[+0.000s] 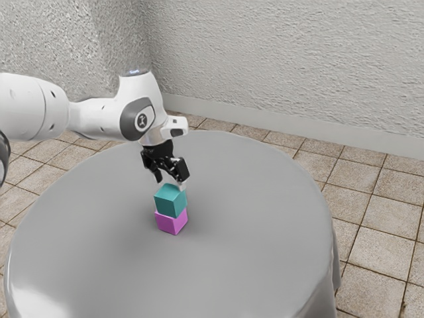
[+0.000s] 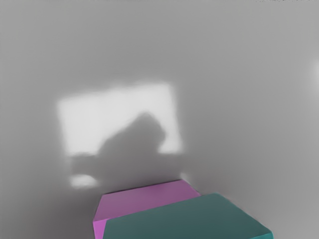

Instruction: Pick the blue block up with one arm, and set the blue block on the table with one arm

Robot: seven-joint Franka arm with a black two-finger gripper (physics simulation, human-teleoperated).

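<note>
We are holding our claw (image 1: 171,180) just above the blue block (image 1: 170,201), its fingers spreading wide. The blue block is resting slightly off-centre on the pink block (image 1: 171,222), which is sitting on the round grey bench (image 1: 252,245) we are reaching over.

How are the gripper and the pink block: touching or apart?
Apart: the exterior view shows the teal block between the gripper above and the pink block below.

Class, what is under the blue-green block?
A pink block is under the blue-green block. A strip of the pink block's top shows past the upper one's edge; the rest of that top is covered.
</note>
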